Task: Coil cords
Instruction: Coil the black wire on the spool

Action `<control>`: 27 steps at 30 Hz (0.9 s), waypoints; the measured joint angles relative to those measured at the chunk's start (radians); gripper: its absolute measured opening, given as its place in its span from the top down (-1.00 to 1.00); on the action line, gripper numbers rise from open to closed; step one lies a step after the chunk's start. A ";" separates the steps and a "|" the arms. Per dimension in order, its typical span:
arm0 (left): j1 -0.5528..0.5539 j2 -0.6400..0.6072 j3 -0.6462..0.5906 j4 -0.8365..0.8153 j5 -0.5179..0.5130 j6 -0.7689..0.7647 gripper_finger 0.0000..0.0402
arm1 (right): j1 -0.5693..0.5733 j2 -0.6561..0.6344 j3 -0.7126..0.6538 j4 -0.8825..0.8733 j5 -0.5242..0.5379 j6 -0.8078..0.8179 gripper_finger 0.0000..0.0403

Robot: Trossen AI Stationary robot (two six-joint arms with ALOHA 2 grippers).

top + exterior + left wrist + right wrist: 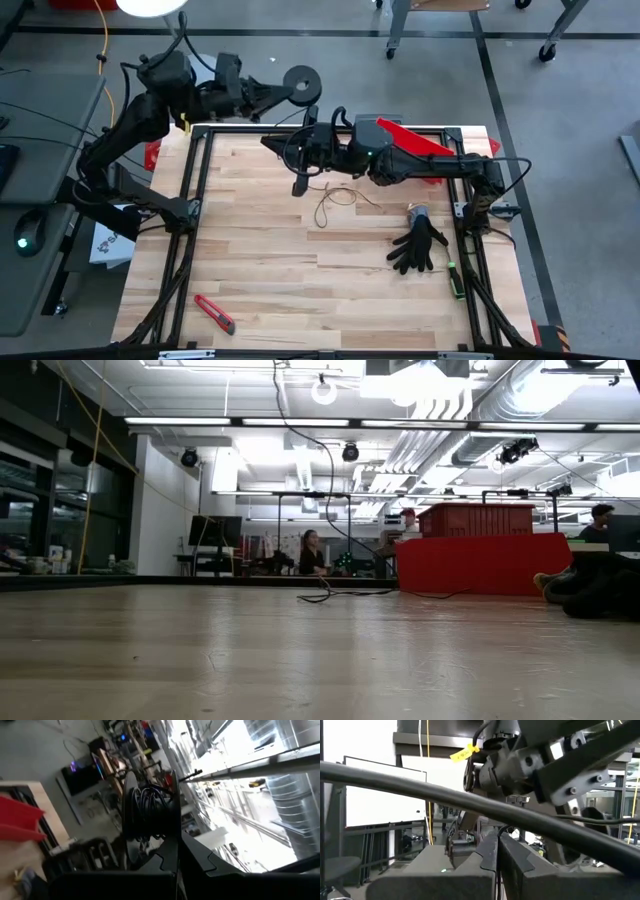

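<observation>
My left arm reaches out past the far edge of the tabletop [260, 290], so the spool [300, 82] hangs in open air just ahead of my left gripper [268, 90], free to turn with nothing beneath it. Those jaws are pressed together, pinching the spool at its rim; in the left wrist view the spool [147, 815] stands edge-on right in front of my fingertips.

My right gripper [275, 143] sits just below and beside the left one, jaws pressed together. I can't make out whether it pinches the cord.

The spool is round and black, with dark turns already wound between its flanges. The cord [335, 203] is thin and brownish, lying in loose loops on the tabletop below my right arm, so I judge much remains to be wound.
</observation>
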 joint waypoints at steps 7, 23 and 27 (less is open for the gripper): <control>0.040 -0.001 0.000 0.002 -0.051 0.110 1.00 | 0.012 0.000 0.000 -0.001 -0.004 -0.016 1.00; 0.127 -0.001 0.000 0.026 -0.057 0.265 1.00 | 0.012 0.000 0.000 -0.115 -0.009 0.055 0.99; 0.126 -0.001 0.000 0.034 -0.059 0.295 1.00 | 0.013 0.000 0.000 -0.115 -0.006 0.061 0.84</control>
